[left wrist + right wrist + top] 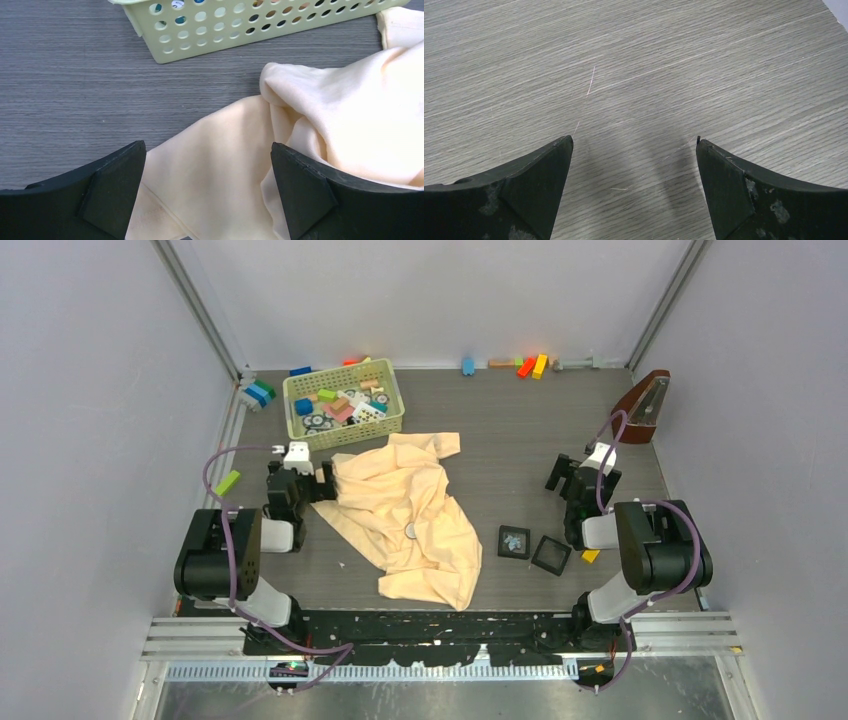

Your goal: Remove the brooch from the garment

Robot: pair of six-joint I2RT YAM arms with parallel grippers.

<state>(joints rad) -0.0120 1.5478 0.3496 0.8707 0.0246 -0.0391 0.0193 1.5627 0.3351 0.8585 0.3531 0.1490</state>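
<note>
Left of the right pincer (634,140), toward the bases, the brooch (514,540) seems to lie still on the garment (400,495); the task looks not done. Both pincers gape wide, holding nothing, the left pincer (208,146) over the garment's edge. The brooch is too small to confirm, and neither wrist view shows it.

The crumpled cream cloth garment (405,505) lies just before the pale-green perforated plastic basket (296,415). Right of it, a black square tray (502,540) holds small pale-blue pieces, with a second black square tray (551,555) beside it.
</note>
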